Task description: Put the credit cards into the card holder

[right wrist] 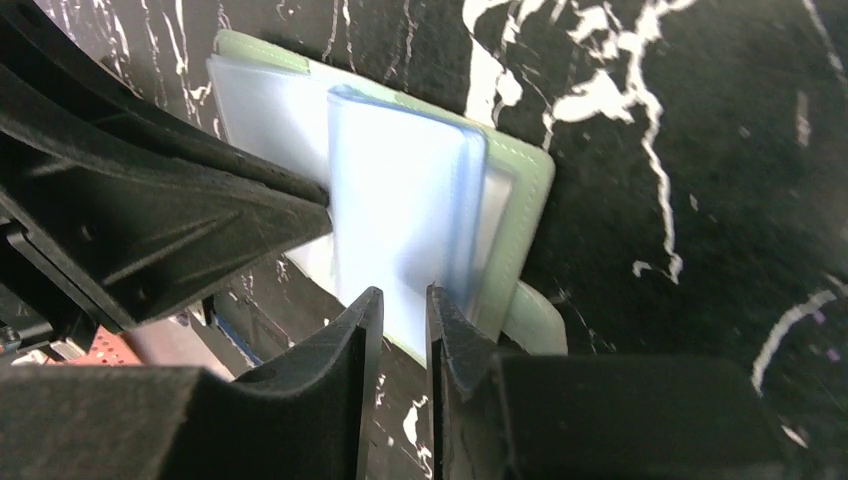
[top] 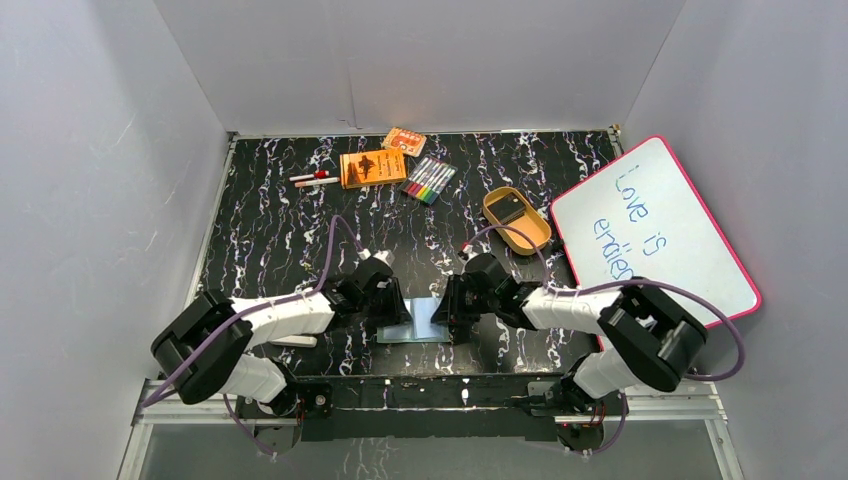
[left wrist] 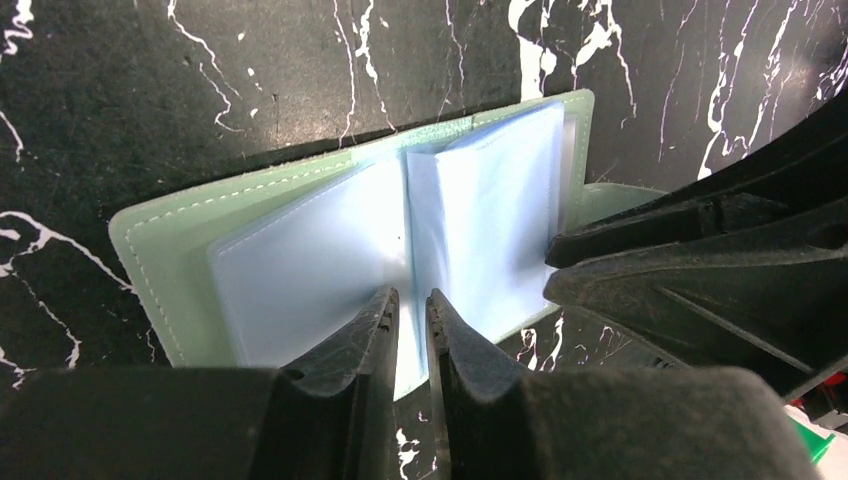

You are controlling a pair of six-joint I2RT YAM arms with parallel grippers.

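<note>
Card holder [top: 417,321] lay open on the surface [top: 270,230] at 6 o'clock; left tool [left wrist: 410,298] and right tool [right wrist: 402,295] each pinched nearly together on its clear sleeves [left wrist: 490,200], probably to spread a pocket for loading.

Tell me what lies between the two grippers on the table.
The open card holder lies between the left gripper and the right gripper, nothing else; the top external view shows this.
</note>
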